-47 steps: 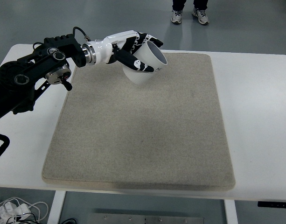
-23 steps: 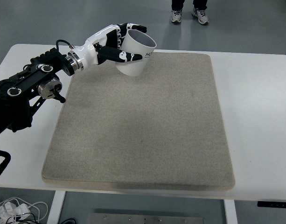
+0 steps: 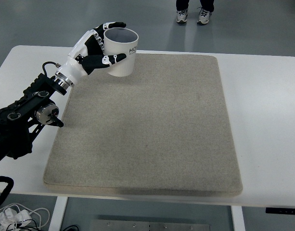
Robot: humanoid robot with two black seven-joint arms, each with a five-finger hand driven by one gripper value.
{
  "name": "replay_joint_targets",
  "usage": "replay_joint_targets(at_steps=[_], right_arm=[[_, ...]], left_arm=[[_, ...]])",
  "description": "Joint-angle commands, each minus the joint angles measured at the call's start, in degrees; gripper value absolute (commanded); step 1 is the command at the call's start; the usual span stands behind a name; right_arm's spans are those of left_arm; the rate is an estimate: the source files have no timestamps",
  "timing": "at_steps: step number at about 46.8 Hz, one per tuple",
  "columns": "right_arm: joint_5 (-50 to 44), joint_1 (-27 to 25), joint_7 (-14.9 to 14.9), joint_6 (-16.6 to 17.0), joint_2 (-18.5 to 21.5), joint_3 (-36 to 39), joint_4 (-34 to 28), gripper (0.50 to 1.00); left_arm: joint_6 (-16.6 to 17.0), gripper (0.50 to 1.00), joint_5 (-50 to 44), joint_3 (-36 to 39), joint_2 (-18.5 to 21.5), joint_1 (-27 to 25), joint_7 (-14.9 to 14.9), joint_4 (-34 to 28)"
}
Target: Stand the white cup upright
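Left five-fingered robot hand (image 3: 94, 48) wraps thumb and fingers around the white cylindrical cup (image 3: 121, 52). Cup upright, mouth up, at far-left corner of beige felt mat (image 3: 152, 130).

We see a smooth white cup (image 3: 122, 54) in the left hand (image 3: 92, 50) of glossy plastic shells, a rough matt beige cloth mat (image 3: 147, 125), and a smooth white desk (image 3: 262, 120).

Left hand (image 3: 92, 50) fingers (image 3: 111, 58) wrapped around white cup (image 3: 121, 52), upright, at beige mat (image 3: 152, 130) far-left corner.
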Motion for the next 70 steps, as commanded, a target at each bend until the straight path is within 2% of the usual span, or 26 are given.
replay_joint_targets(at_steps=[1,10,20,28,36,49,50,52,53,56,58,59,62,70], right_arm=[[0.0,0.0,0.0,0.0,0.0,0.0,0.0,0.952],[0.0,0.0,0.0,0.0,0.0,0.0,0.0,0.952],[0.0,0.0,0.0,0.0,0.0,0.0,0.0,0.952],[0.0,0.0,0.0,0.0,0.0,0.0,0.0,0.952],[0.0,0.0,0.0,0.0,0.0,0.0,0.0,0.952],[0.0,0.0,0.0,0.0,0.0,0.0,0.0,0.952],[0.0,0.0,0.0,0.0,0.0,0.0,0.0,0.952],[0.0,0.0,0.0,0.0,0.0,0.0,0.0,0.952],[0.0,0.0,0.0,0.0,0.0,0.0,0.0,0.952],[0.0,0.0,0.0,0.0,0.0,0.0,0.0,0.952],[0.0,0.0,0.0,0.0,0.0,0.0,0.0,0.952],[0.0,0.0,0.0,0.0,0.0,0.0,0.0,0.952],[0.0,0.0,0.0,0.0,0.0,0.0,-0.1,0.952],[0.0,0.0,0.0,0.0,0.0,0.0,0.0,0.952]], left_arm=[[1.7,0.500,0.4,-0.1,-0.3,0.6,0.0,1.0],[4.4,0.500,0.7,0.7,-1.5,1.6,0.0,4.4],[7.2,0.500,1.9,1.7,-2.6,2.3,0.0,4.9],[8.0,0.500,2.2,2.0,-4.2,3.2,0.0,6.0],[10.8,0.500,3.3,4.5,-4.5,3.4,0.0,5.9],[12.2,0.500,3.3,5.1,-5.2,3.5,0.0,5.9],[12.5,0.554,3.3,5.1,-5.2,3.5,0.0,5.9],[12.7,0.779,3.2,5.1,-5.2,3.6,0.0,5.9],[12.7,0.844,3.2,5.1,-5.2,3.6,0.0,5.9],[12.7,0.889,3.2,5.1,-5.2,3.8,0.0,5.9],[12.7,0.958,3.2,5.1,-5.3,4.1,0.0,5.9],[12.7,0.975,3.2,5.1,-5.4,4.1,0.0,5.8],[12.7,0.992,3.2,5.0,-5.5,4.2,0.0,5.7],[12.7,0.992,2.9,4.9,-5.5,4.4,0.0,5.3]])
